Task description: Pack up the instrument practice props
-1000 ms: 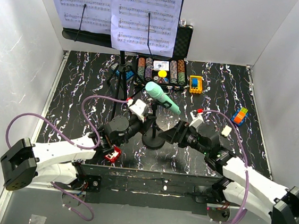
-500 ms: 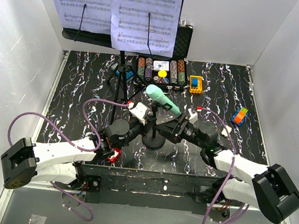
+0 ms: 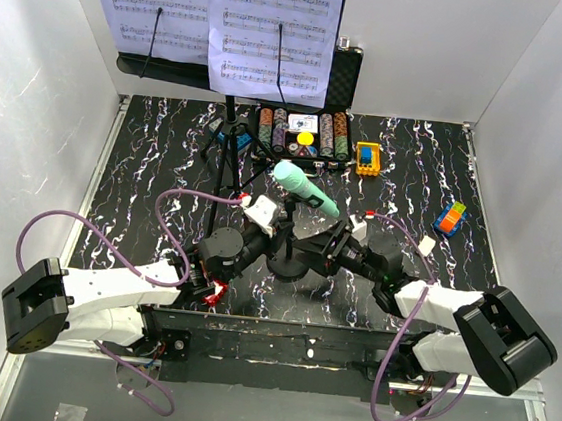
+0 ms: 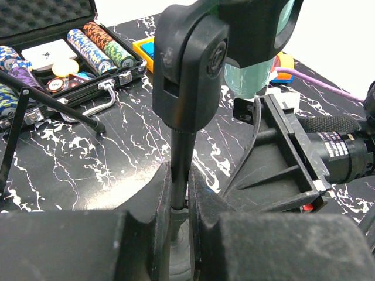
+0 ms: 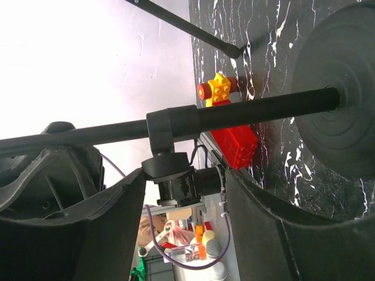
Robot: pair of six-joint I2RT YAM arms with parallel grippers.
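Note:
The mint-green microphone (image 3: 305,188) sits tilted in the clip of the small black mic stand, whose round base (image 3: 289,263) rests on the table's middle front. My left gripper (image 3: 271,232) is shut on the stand's thin pole (image 4: 179,158), just below the clip. The microphone (image 4: 252,70) hangs above it. My right gripper (image 3: 312,242) is open, its fingers (image 5: 70,205) on either side of the pole's collar knob (image 5: 173,167), below the pole (image 5: 258,108). The tall music stand (image 3: 231,115) with white sheet-music pages (image 3: 275,29) stands at the back left.
The open poker chip case (image 3: 304,133) lies at the back centre, with a yellow-and-blue toy (image 3: 368,157) to its right. A colourful cube (image 3: 450,218) lies at the right. A red-and-yellow toy (image 3: 214,292) sits by my left arm. The music stand's tripod legs (image 4: 53,102) spread near the mic stand.
My right arm has turned its open gripper beside the mic stand's pole. My left gripper stays shut on the pole.

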